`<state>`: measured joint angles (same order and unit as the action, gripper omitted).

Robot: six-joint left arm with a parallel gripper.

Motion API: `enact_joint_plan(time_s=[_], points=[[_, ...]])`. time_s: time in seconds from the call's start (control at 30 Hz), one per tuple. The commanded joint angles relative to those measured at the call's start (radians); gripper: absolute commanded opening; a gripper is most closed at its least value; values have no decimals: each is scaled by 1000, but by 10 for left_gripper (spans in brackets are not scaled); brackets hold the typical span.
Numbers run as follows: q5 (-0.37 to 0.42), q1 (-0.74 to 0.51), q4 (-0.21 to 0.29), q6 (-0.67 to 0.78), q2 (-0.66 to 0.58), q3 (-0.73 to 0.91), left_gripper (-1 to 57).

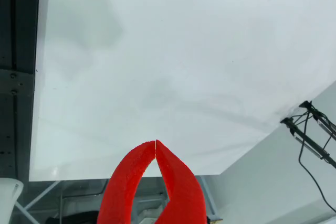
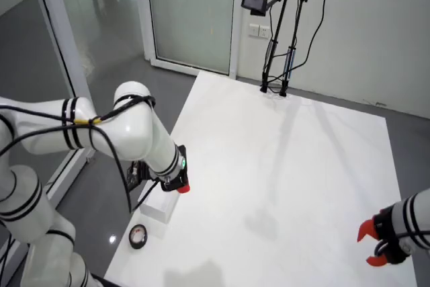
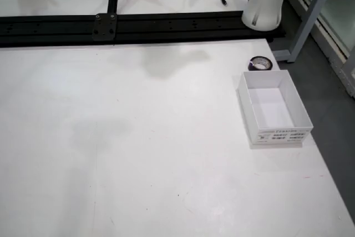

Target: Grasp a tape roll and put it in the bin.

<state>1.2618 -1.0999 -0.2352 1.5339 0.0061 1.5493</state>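
Note:
A dark tape roll (image 3: 259, 64) lies flat on the white table, touching the end of a white open bin (image 3: 277, 135) on the side towards the black rail. The overview shows the same tape roll (image 2: 138, 235) and bin (image 2: 158, 210) at the table's near left corner. My red gripper (image 1: 156, 142) fills the bottom of the wrist view, shut with its tips touching and nothing between them. It hangs over the table's edge. In the overview this gripper (image 2: 369, 247) is at the lower right, far across the table from the tape. No tape shows in the wrist view.
A second white arm (image 2: 127, 129) bends over the bin, its tool end (image 2: 180, 185) well above the bin's rim. A black rail (image 3: 111, 23) borders one table side. Camera stands (image 2: 275, 65) rise at the far edge. A white arm base (image 3: 267, 1) stands near the tape.

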Motion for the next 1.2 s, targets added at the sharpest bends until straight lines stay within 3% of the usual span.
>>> enact_joint_plan(time_s=[0.03, 0.27, 0.5, 0.77, 1.2], points=[[4, -3, -12, -3, 18, 0, -6], [7, 8, 1, -3, 117, 2, 4], [17, 34, 20, -3, 209, 2, 88], [63, 100, 79, 2, 293, 11, 192], [97, 186, 70, -3, 403, 28, 211]])
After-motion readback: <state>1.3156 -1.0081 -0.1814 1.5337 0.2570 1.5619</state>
